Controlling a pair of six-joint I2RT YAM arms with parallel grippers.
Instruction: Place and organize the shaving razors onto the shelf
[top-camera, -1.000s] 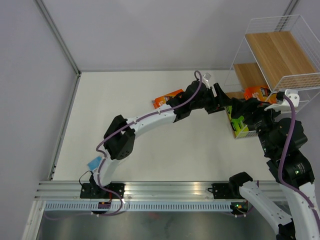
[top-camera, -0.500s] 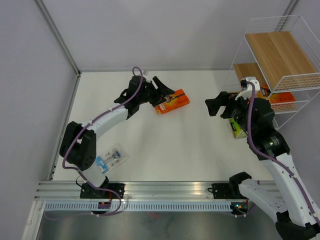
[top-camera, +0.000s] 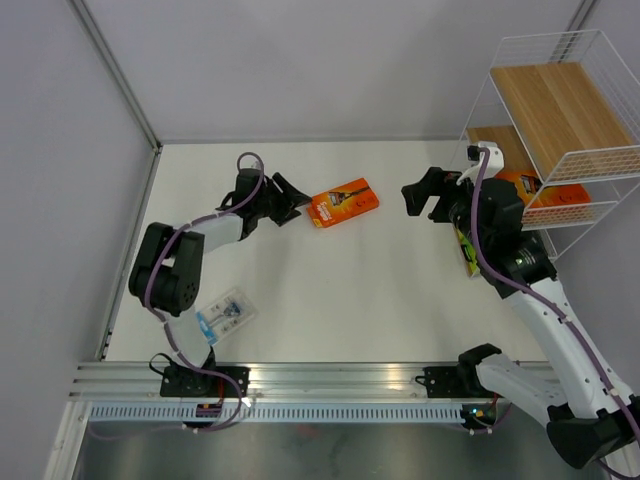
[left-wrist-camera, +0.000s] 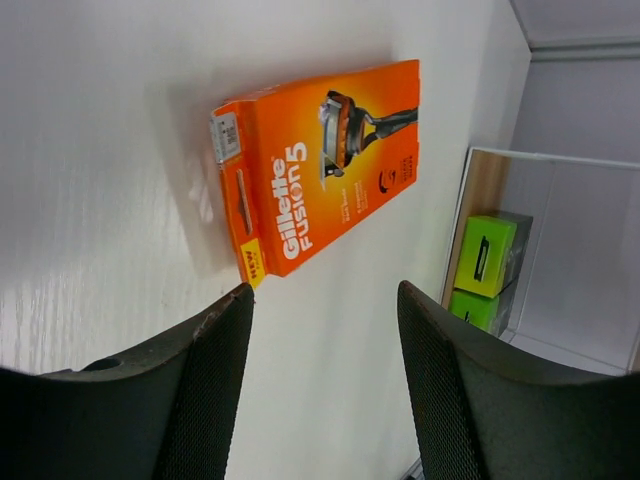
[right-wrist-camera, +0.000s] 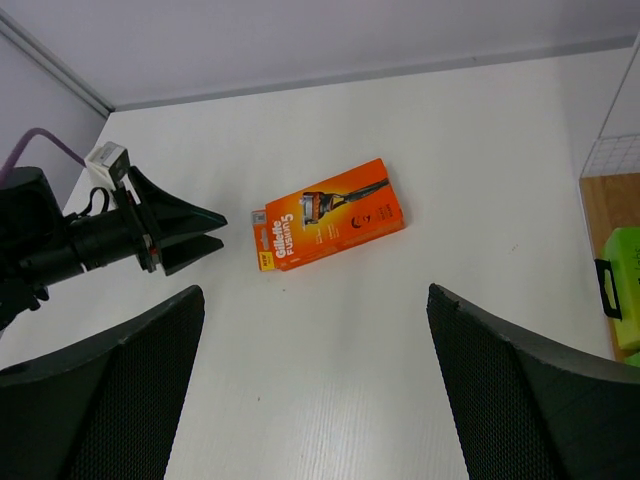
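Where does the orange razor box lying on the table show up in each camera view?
Top external: the orange razor box sits upper centre.
Left wrist: it fills the upper middle, tilted.
Right wrist: it lies near the centre.
Shared landmark: the left gripper, open and aimed at the box's near end, not touching it.

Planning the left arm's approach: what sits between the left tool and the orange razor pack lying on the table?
Nothing. Only a short strip of bare white table separates the left tool from the orange pack, seen best in the right wrist view.
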